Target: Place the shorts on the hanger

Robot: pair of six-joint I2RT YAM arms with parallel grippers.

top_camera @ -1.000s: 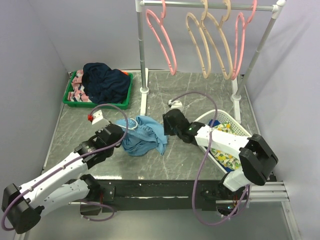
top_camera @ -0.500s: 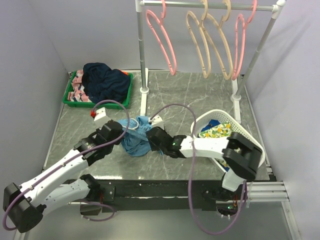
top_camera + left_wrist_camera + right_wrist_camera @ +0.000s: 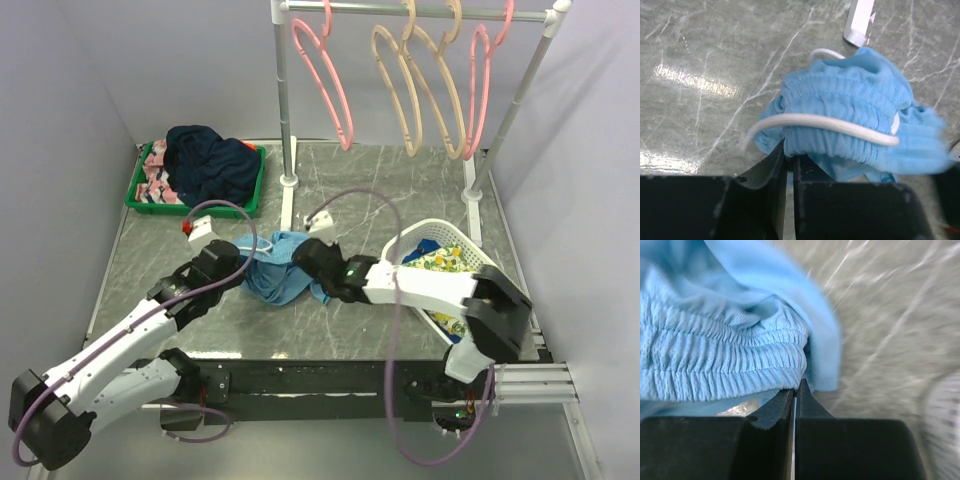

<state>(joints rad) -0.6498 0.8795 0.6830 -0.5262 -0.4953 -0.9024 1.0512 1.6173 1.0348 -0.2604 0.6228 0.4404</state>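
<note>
The left gripper (image 3: 790, 156), jaws narrow, seems to pinch the left end of the waistband, though the bite itself is partly hidden. The shorts (image 3: 285, 268) sit bunched at centre-left of the table (image 3: 380, 190), waistband running left to right and legs apparently trailing nearward. The right gripper (image 3: 796, 386), half open by the shorts a second ago, has now clamped the waistband's right end. With both ends gripped, the shorts look ready to lift toward the far hanger (image 3: 325, 80).

We find bright, even lighting with soft shadows. Glare patches mark the counter (image 3: 695, 82) in the left wrist view. The right wrist view blurs the counter and the upper folds of the shorts (image 3: 765, 270).
</note>
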